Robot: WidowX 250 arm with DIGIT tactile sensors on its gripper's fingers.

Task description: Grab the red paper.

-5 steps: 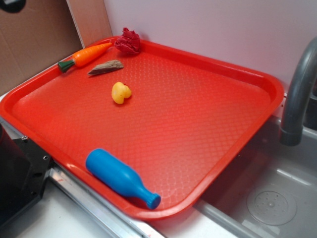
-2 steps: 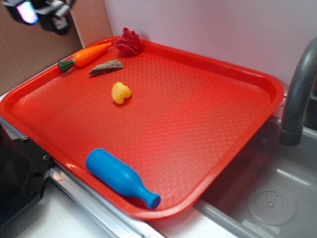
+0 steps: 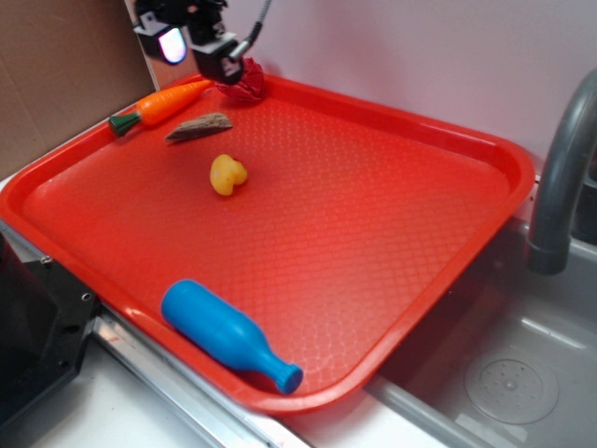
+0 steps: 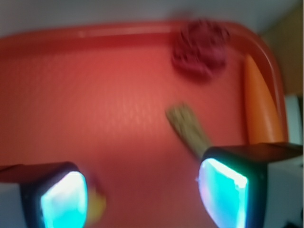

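I see the red paper (image 3: 248,80) wadded in the far left corner of the tray (image 3: 438,140), pressed close to the rim; in the wrist view it (image 4: 199,47) sits ahead and a little right of centre. It looks light, soft and crumpled, so I judge it will squash under the fingers rather than slip, and it should not break. Its ragged folds give plenty to bite on. I would close across the middle of the wad, from above, keeping clear of the tray wall behind it.

My gripper (image 4: 142,190) hangs above that corner, holding nothing, its two fingers set wide apart at the bottom of the wrist view. In the exterior view it (image 3: 220,65) partly covers the wad.

Just nearer lie the wood chip (image 3: 200,126) and, to its left, the toy carrot (image 3: 160,103). The yellow duck (image 3: 228,175) is nearer still, and the blue bottle (image 3: 229,336) lies at the near rim.

I can read no brand, label or writing anywhere.
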